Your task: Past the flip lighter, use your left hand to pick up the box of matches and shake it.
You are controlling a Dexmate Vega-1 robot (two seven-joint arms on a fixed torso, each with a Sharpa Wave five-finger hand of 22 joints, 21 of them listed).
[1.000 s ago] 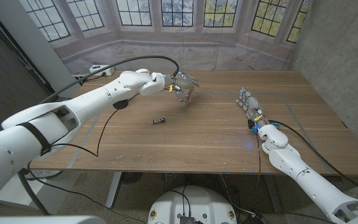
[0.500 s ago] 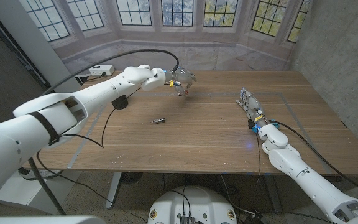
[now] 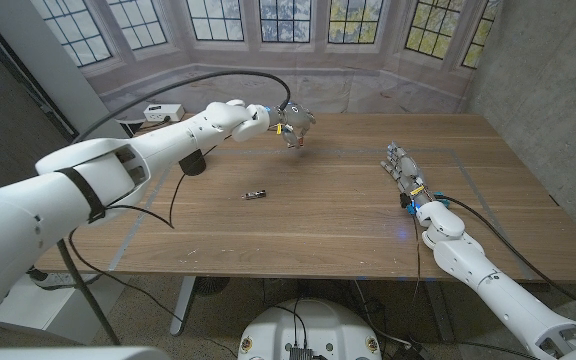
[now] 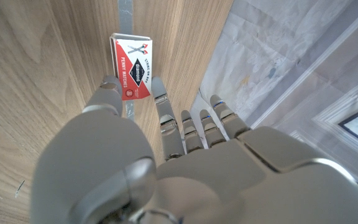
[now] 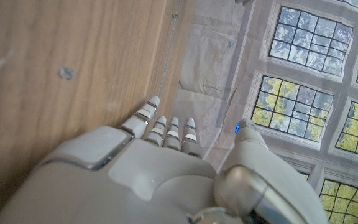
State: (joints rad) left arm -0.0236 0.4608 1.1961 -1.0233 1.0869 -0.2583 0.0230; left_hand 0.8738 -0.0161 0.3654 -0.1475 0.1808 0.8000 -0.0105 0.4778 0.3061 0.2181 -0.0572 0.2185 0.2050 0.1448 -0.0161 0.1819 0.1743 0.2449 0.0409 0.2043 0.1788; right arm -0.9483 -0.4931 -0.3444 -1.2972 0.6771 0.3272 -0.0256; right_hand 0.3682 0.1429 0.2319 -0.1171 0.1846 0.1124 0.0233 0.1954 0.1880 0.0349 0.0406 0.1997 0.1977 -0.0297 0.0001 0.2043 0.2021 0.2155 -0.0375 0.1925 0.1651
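Note:
The box of matches [image 4: 132, 65] is red and white with black print. My left hand [image 4: 166, 162] hangs part open and empty above the box, which lies over a grey tape strip [image 4: 124, 18] on the table. In the head view the left hand [image 3: 293, 125] hangs over the far middle of the table, fingers pointing nearly level and hiding the box. The flip lighter [image 3: 255, 194], small and dark, lies on the wood nearer to me than that hand. My right hand [image 3: 404, 167] stays at the table's right with fingers straight and holds nothing [image 5: 154, 168].
The wooden table [image 3: 318, 230] has faint tape lines. A black cable loops from my left arm over the table's left part [image 3: 173, 200]. A white box [image 3: 163, 110] sits beyond the far left edge. A printed window backdrop stands behind.
My left hand and forearm have moved up in the head view, away from the lighter. The lighter and my right hand have not moved.

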